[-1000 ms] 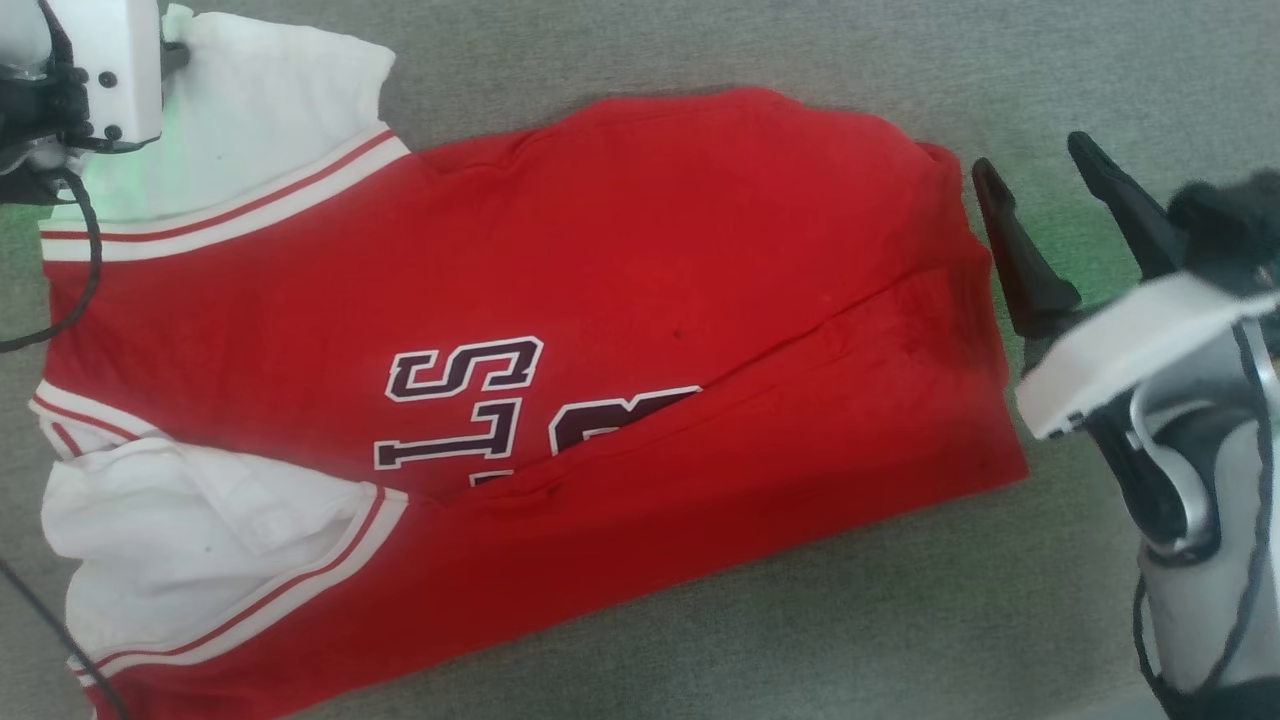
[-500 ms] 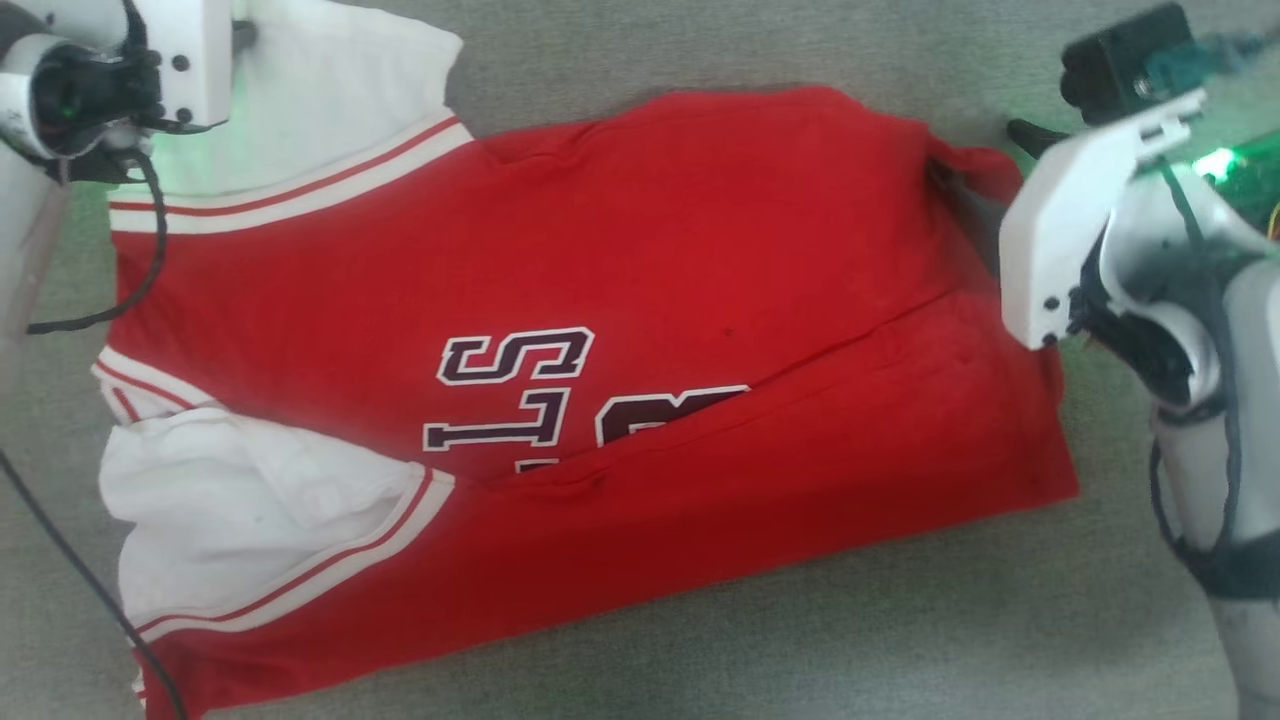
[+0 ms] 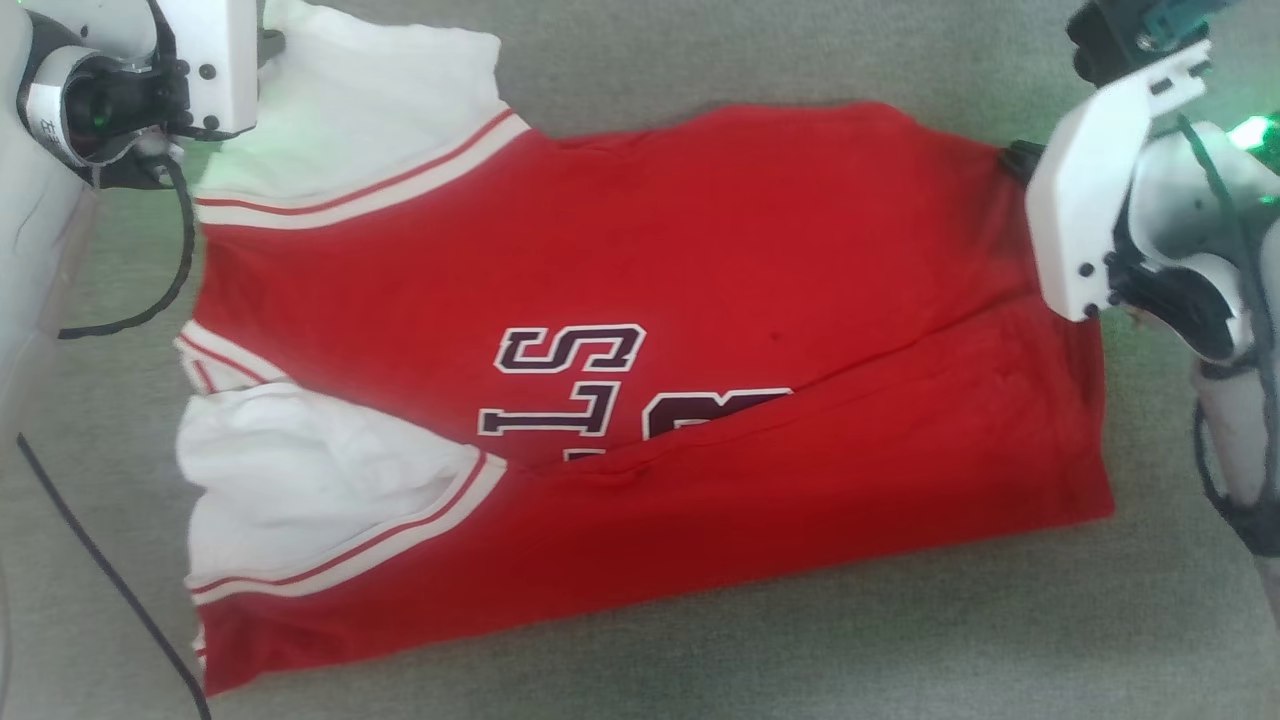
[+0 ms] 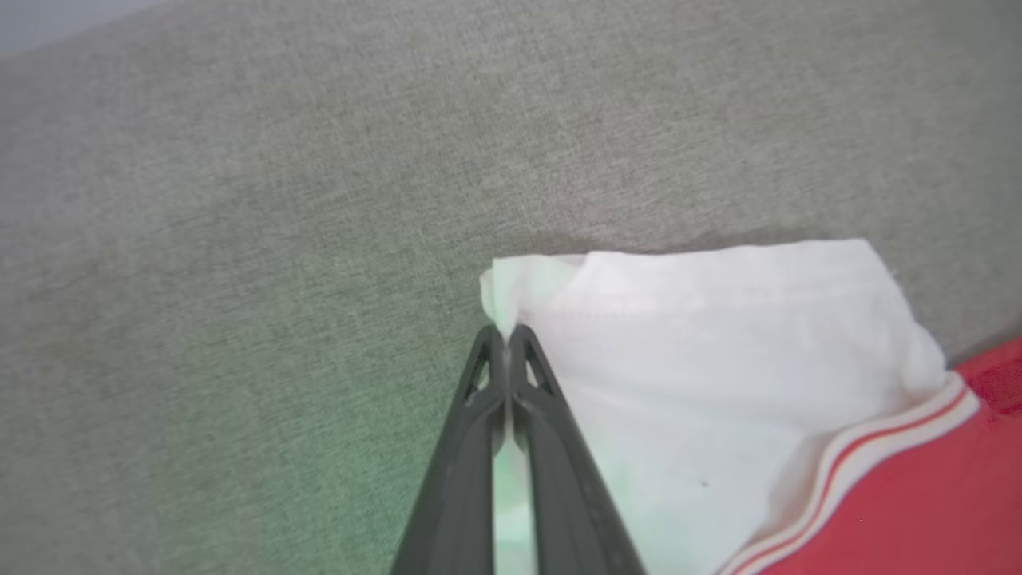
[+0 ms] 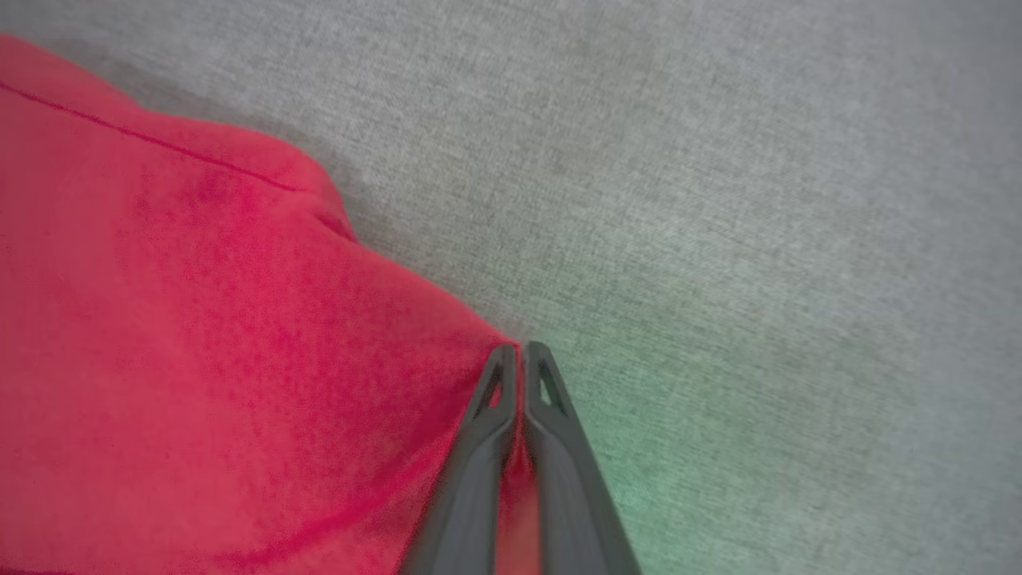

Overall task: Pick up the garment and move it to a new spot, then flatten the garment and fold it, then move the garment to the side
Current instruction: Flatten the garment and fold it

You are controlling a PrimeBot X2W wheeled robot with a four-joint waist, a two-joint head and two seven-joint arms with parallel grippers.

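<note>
Nearest the robot, a bare strip of the grey cloth surface runs along 6 o'clock in the head view. On it the garment lies spread flat, its sleeve end toward 9 o'clock and its hem toward 3 o'clock. Its near long side is folded up over the chest, so the fold covers part of the dark block letters. The near white sleeve lies at 8 o'clock, and the far white sleeve at 11 o'clock. At that far sleeve's corner the left gripper is clenched on a pinch of white cloth. At 2 o'clock the right gripper is clamped on the garment's far red hem corner, with red cloth between its pressed-together fingers.
</note>
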